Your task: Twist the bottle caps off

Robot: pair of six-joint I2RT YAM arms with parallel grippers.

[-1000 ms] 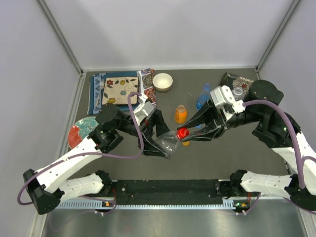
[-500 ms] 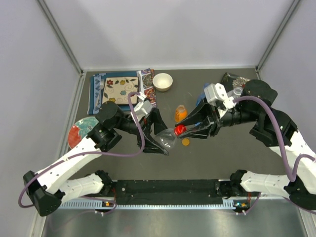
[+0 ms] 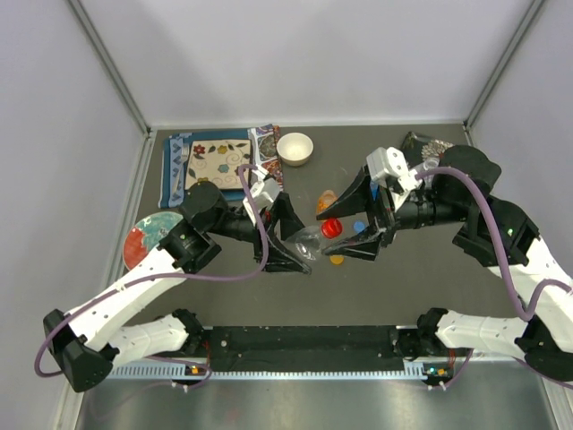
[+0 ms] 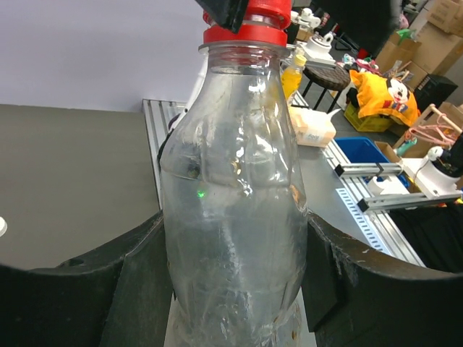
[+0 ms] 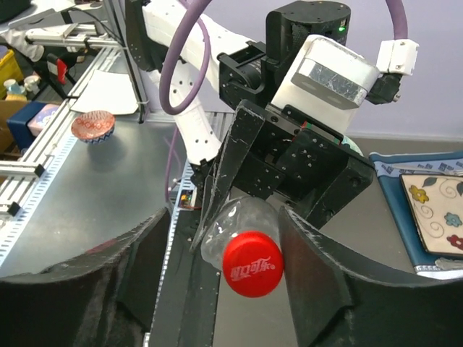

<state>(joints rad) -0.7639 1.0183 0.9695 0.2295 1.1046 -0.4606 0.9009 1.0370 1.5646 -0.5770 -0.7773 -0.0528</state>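
My left gripper (image 3: 300,244) is shut on the wide clear bottle (image 3: 307,244), holding it off the table with its neck toward the right arm. In the left wrist view the bottle (image 4: 231,202) fills the gap between the fingers (image 4: 137,289). Its red cap (image 3: 331,227) sits on the neck. My right gripper (image 3: 324,231) is open, one jaw on each side of the cap. In the right wrist view the cap (image 5: 252,264) lies close to the right finger (image 5: 318,275) and apart from the left one. The orange bottle (image 3: 326,199) is partly hidden. An orange cap (image 3: 337,260) lies on the table.
A white bowl (image 3: 295,148) stands at the back. A patterned tile on a blue cloth (image 3: 218,163) lies at the back left, with a red and teal plate (image 3: 148,237) at the left. A small blue thing (image 3: 358,227) shows between the right fingers. A metal rail (image 3: 304,345) runs along the front.
My right gripper has shifted left and its jaws stand wider apart around the red cap. The bottle and cap have drifted slightly up. The blue-tinted bottle is now hidden behind the right gripper.
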